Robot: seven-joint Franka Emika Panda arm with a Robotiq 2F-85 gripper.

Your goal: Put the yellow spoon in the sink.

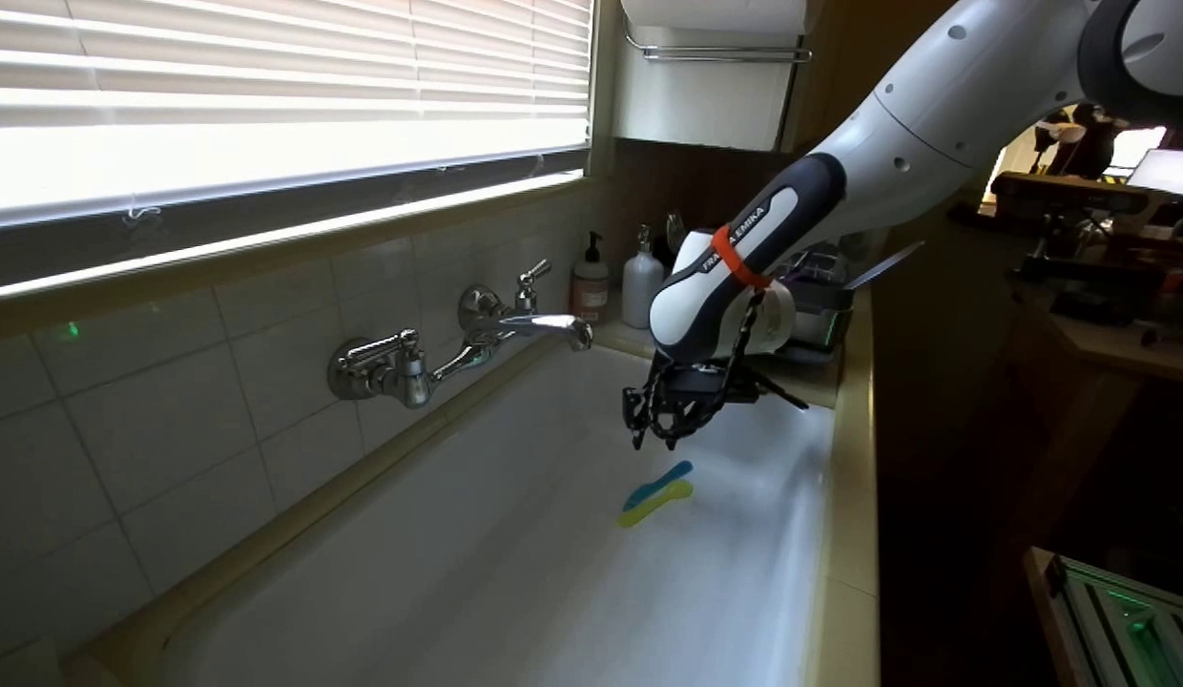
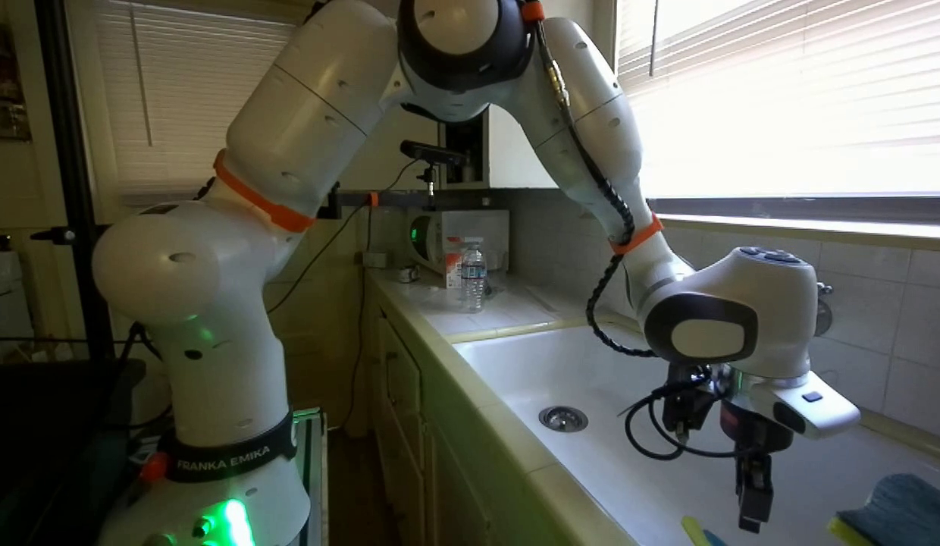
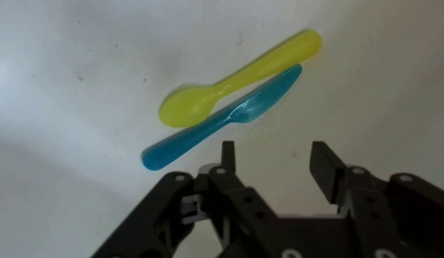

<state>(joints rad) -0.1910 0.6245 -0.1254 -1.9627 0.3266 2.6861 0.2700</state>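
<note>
We find yellow spoon (image 3: 238, 80) lying in sink (image 1: 496, 553), seemingly touching blue knife (image 3: 222, 119). Gripper (image 3: 274, 156) hovers clear, jaws well apart, nothing held. We judge task met; clearance avoids disturbing placement.

white glare through blinds (image 1: 296, 91)

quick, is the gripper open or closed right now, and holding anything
Gripper: open, holding nothing; the yellow spoon lies in the sink.
</note>
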